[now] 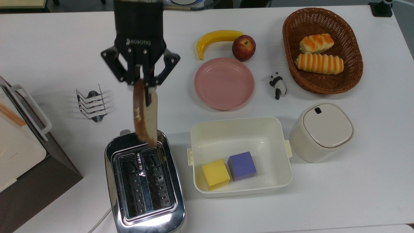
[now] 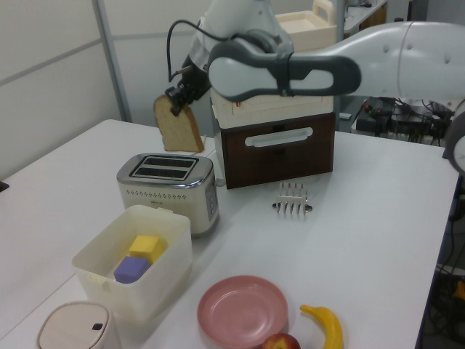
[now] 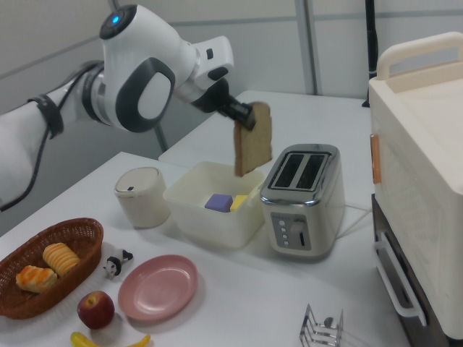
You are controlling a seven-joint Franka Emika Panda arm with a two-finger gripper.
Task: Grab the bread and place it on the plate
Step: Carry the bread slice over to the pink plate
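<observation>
The gripper (image 1: 145, 84) grasps the brown bread (image 1: 145, 114) upright, above the toaster (image 1: 145, 184). The pink plate (image 1: 224, 83) lies well apart, beside the apple (image 1: 243, 48).

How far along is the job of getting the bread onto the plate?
Done: the bread is out of the toaster, whose slots stand empty. In hand: the tool grips the slice by its top edge, hanging above the toaster. Left: carrying it to the bare pink plate and letting go.
</observation>
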